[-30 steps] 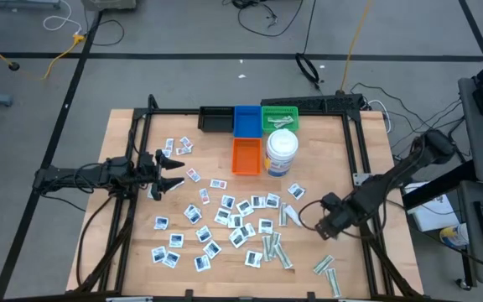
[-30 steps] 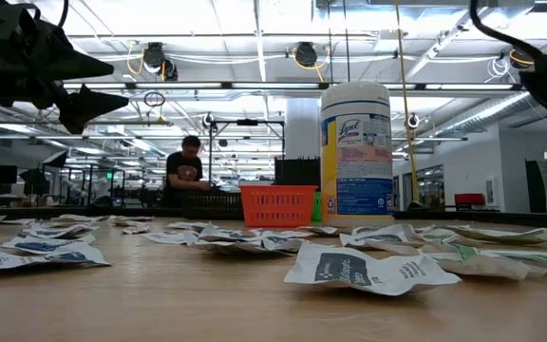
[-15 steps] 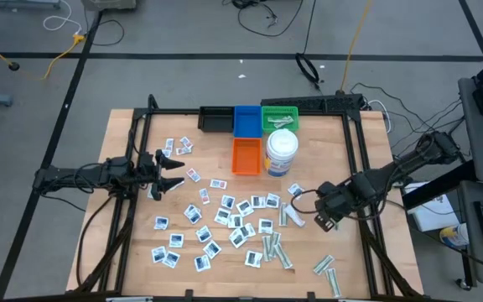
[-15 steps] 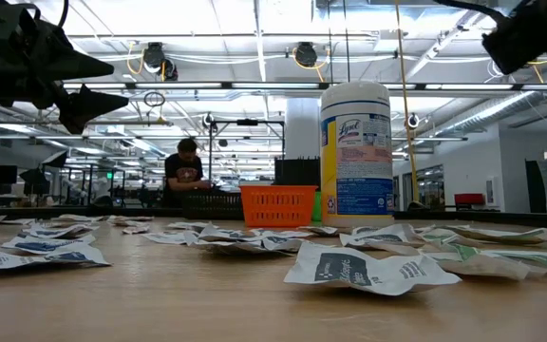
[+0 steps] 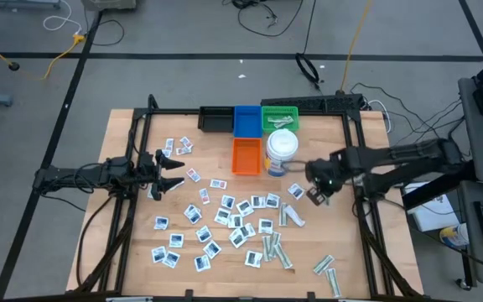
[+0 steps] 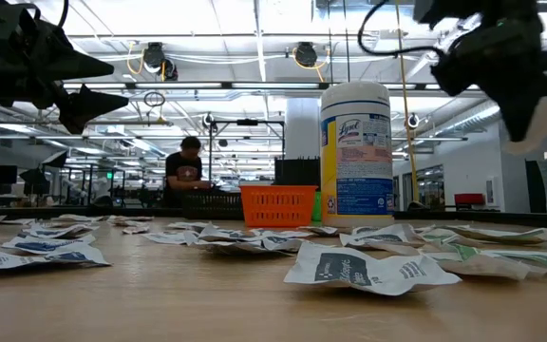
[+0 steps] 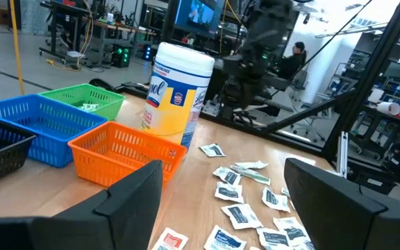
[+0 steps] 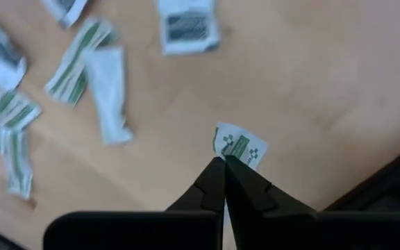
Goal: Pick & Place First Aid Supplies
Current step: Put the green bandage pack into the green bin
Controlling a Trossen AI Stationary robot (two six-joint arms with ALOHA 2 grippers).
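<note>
The left gripper (image 5: 168, 173) hovered over the counter's (image 5: 124, 252) left side, jaws spread wide around nothing. Square white packets (image 5: 225, 220) and grey-green strips (image 5: 275, 250) lay scattered across the middle. Behind them stood an orange basket (image 5: 246, 156) and a wipes canister (image 5: 281, 153). Just right of the canister, the right gripper (image 5: 317, 194) hung above the counter, jaws pinched on a small green-printed packet (image 8: 240, 147).

Packet print (image 5: 236, 221): too small to read from overhead.
Green basket (image 5: 279, 117): contents pale, kind unclear.
Green-printed packet (image 8: 240, 148): lower end hidden behind the pinching right claw (image 8: 223, 162).
Wipes canister (image 7: 177, 85): label partly legible only.
Left claw (image 6: 93, 84): arm cut off at 9 o'clock edge, low view.
Person (image 6: 187, 169): distant, partly hidden behind equipment.
</note>
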